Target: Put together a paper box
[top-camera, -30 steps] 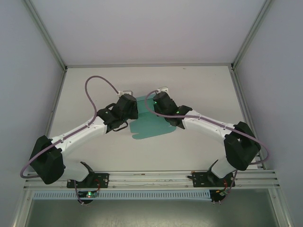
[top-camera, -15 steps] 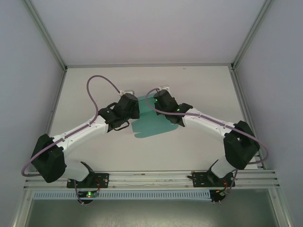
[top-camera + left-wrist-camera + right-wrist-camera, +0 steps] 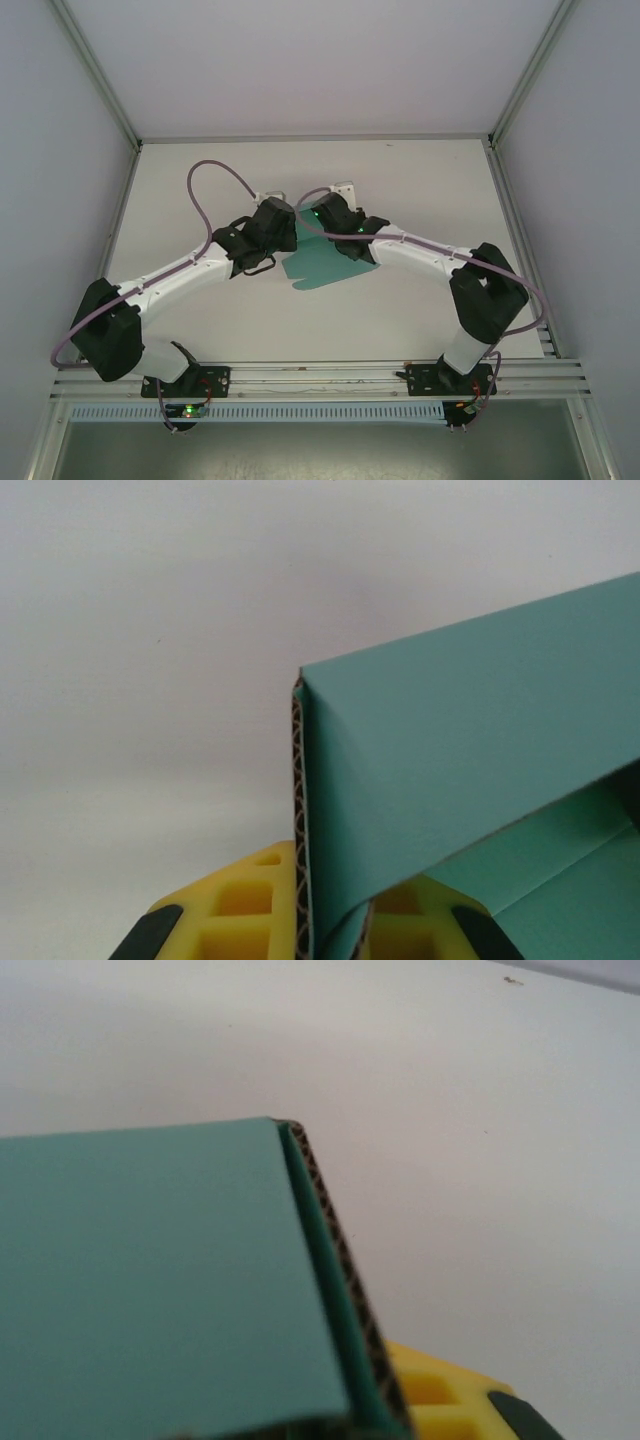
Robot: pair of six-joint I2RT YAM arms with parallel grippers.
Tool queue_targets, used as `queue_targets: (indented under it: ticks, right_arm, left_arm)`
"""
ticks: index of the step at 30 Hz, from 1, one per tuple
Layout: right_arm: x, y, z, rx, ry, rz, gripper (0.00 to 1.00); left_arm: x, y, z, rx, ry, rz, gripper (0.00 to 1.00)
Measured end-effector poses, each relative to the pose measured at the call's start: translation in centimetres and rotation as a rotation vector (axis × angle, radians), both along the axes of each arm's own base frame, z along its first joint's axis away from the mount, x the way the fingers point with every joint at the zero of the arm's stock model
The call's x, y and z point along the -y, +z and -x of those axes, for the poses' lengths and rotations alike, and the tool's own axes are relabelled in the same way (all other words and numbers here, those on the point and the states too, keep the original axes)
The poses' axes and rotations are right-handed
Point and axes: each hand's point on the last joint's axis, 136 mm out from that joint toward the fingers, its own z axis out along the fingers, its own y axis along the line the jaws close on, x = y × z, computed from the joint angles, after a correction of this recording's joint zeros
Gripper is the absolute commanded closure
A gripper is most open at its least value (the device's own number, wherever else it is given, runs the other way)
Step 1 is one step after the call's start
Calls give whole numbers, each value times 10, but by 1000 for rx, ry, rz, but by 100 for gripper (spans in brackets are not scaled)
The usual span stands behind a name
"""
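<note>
Box (image 3: pixel 322 262): is held up over the middle of the bench (image 3: pixel 420 180), teal, partly folded, rounded flaps flat toward the bench's near edge.

Left tool (image 3: pixel 330 915): reaches in over the bench's middle from the left; clamps together on a doubled fold of the box, yellow fingers (image 3: pixel 235 905) pressing either side of the corrugated edge.

Right tool (image 3: pixel 325 218): meets the box over the bench's middle from the right; shows one yellow finger (image 3: pixel 440 1392) just beside a panel's corrugated edge, the other hidden behind the card. Cannot tell whether apart or clamped.
</note>
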Motion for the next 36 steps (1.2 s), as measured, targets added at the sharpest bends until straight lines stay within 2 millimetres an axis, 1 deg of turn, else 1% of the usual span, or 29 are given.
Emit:
queue_targets:
  ticks: [2, 4, 6, 7, 11, 12, 14, 16, 18, 20, 22, 25, 29, 32, 34, 36]
  right_arm:
    - [-2, -2, 5, 16, 83, -11, 56]
    - [-1, 1, 9, 30, 155, -43, 39]
    - [0, 8, 14, 43, 228, -97, 35]
    - [-1, 13, 17, 51, 267, -129, 31]
    - [-16, 38, 35, 93, 422, -233, 16]
    - [-20, 47, 40, 113, 459, -255, 14]
    - [-23, 61, 47, 146, 496, -289, 11]
    - [-21, 73, 53, 175, 510, -311, 9]
    - [-15, 81, 56, 198, 500, -326, 2]
    - [-5, 88, 57, 219, 465, -345, 1]
    - [10, 94, 58, 238, 409, -363, 2]
    - [38, 97, 63, 258, 304, -387, 1]
    - [83, 98, 74, 276, 141, -429, 1]
    - [118, 98, 81, 275, 21, -440, 1]
    - [135, 97, 87, 271, -31, -440, 2]
    - [148, 92, 93, 260, -70, -439, 1]
  left_arm:
    - [-5, -4, 2, -15, 9, -22, 100]
    - [-8, -6, 3, -23, 15, -36, 100]
    - [-11, -5, 4, -24, 21, -40, 100]
    - [-11, -4, 4, -21, 21, -39, 100]
    - [-15, 2, 5, -8, 24, -39, 100]
    - [-15, 2, 5, -7, 24, -40, 100]
    - [-15, 3, 5, -6, 24, -40, 100]
    - [-16, 2, 6, -6, 23, -45, 100]
    - [-16, 1, 6, -6, 17, -52, 100]
    - [-17, -1, 8, -6, 6, -64, 100]
    - [-17, 0, 8, -1, -18, -77, 100]
    - [-12, 1, 11, 6, -93, -98, 100]
    - [4, -3, 21, -24, -315, -161, 100]
    - [20, 0, 17, -62, -475, -234, 100]
    - [28, 0, 13, -79, -553, -276, 100]
    - [33, -6, 12, -120, -621, -315, 100]
